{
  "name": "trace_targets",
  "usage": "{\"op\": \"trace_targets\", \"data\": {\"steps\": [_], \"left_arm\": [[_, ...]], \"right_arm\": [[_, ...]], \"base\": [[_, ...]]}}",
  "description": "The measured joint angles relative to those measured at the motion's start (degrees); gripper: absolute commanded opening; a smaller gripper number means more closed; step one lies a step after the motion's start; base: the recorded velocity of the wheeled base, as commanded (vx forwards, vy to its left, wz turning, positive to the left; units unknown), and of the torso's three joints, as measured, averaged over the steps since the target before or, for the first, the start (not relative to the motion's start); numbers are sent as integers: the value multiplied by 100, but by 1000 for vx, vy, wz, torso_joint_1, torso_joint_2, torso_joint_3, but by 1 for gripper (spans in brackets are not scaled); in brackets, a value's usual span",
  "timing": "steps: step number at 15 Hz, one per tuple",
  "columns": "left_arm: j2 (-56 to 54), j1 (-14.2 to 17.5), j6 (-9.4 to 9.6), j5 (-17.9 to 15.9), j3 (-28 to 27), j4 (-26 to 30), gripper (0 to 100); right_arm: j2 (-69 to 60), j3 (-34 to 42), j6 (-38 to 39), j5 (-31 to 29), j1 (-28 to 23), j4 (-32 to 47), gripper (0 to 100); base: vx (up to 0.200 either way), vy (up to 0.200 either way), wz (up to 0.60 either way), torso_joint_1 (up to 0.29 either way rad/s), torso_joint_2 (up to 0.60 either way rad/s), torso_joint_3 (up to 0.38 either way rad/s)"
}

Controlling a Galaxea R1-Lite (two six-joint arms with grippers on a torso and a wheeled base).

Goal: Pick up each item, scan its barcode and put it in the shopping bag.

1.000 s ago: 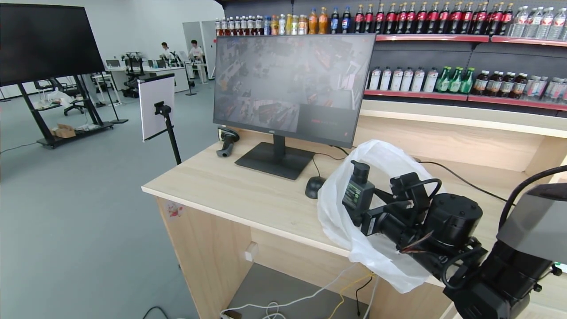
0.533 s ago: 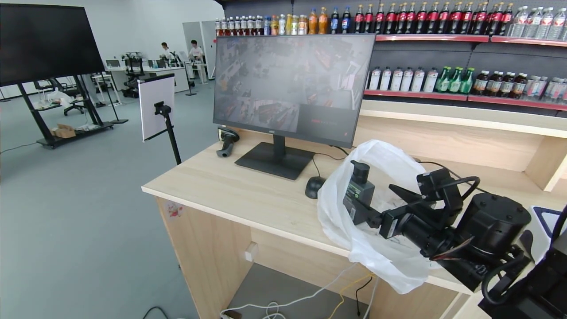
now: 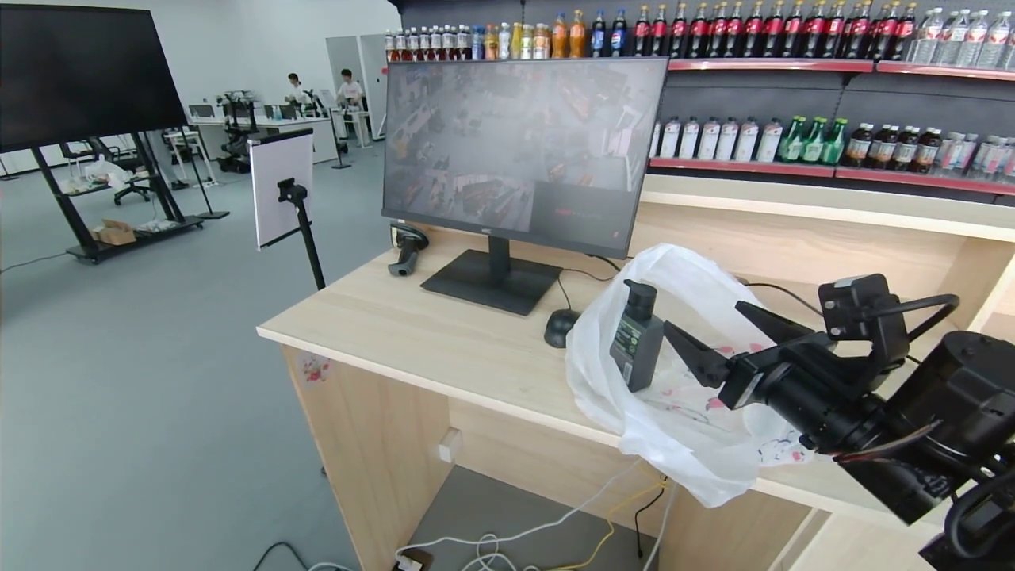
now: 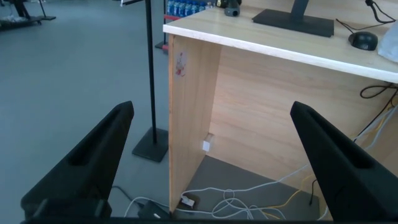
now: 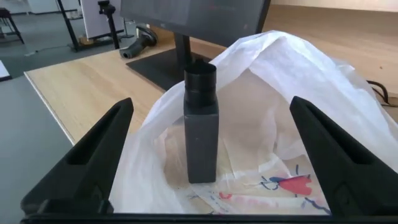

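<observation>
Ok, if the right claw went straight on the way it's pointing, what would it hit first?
Most likely the dark bottle, standing upright in the white shopping bag and centred between the open right claw's fingers. Depth is unclear, so the bag's film might brush a finger first.

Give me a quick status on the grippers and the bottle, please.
Right gripper open, apart from bottle. Left gripper open, low beside counter. Bottle upright inside shopping bag.

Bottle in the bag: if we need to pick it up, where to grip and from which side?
Grip the bottle on its flat-sided body, below the narrower cap, jaws across the width. It stands upright in the bag, whose mouth faces the open right gripper, so probably come in level from that side.
</observation>
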Motion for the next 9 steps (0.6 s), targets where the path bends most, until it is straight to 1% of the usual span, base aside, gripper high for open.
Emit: {"op": "trace_targets", "data": {"steps": [5,9], "left_arm": [[0,0,5,0,0,-2,100],[0,0,0,0,0,-5,100]], "right_arm": [[-188,69,87,1,-85,-1,100],[-207,118,111,17,-194,7,100]], "base": [[0,0,0,0,0,0],[0,0,-600,8,1,-1]]}}
